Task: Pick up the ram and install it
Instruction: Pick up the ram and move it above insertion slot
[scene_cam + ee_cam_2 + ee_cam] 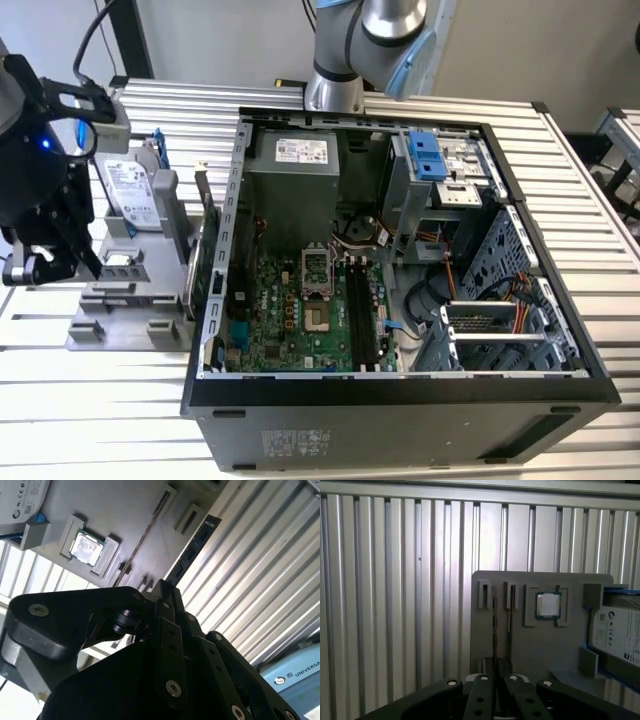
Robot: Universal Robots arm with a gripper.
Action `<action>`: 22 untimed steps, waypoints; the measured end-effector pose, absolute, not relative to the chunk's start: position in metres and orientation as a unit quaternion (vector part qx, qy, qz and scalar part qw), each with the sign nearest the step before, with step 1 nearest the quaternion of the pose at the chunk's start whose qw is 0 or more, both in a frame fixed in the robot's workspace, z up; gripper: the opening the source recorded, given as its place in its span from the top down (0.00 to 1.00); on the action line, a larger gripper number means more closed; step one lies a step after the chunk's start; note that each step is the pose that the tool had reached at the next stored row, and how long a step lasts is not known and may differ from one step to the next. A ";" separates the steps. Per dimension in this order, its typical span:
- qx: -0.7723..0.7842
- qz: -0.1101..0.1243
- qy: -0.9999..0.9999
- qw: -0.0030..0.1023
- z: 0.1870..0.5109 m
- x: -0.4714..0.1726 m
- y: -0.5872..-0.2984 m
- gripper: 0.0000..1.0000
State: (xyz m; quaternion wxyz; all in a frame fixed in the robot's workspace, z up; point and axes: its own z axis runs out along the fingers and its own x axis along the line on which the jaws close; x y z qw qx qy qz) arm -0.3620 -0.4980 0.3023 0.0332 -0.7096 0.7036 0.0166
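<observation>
Jaws look closed on the ram [192, 550]. They pinch its near end across the thin faces, and the stick runs straight out ahead of the tips in the second wrist view. I can't tell whether it is lifted clear or still sits in the grey fixture [540, 650].

- The fixture probably stands the stick on edge so its flat sides are free for a pinch.
- A second thin line [142, 537] runs parallel, just beside the ram. It could be a groove or another stick; I can't tell which.
- Ahead of the jaws on the same fixture is a processor chip [548, 605] in its own pocket. The hard drive [620, 635] sits further out, clear of the grasp.
- The slatted bench [395, 605] carries everything.
- The PC case [400, 420] is well apart from the jaws, toward the exterior view's right. It lies on its side with the panel off.
- That leaves the black motherboard slots [362, 315] facing up and bare. Install not done.
</observation>
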 end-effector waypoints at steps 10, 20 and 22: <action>-0.710 0.017 0.704 0.033 0.324 -0.362 -0.498 1.00; -0.710 0.017 0.704 0.033 0.346 -0.362 -0.498 1.00; -0.710 0.017 0.704 0.033 0.349 -0.362 -0.498 1.00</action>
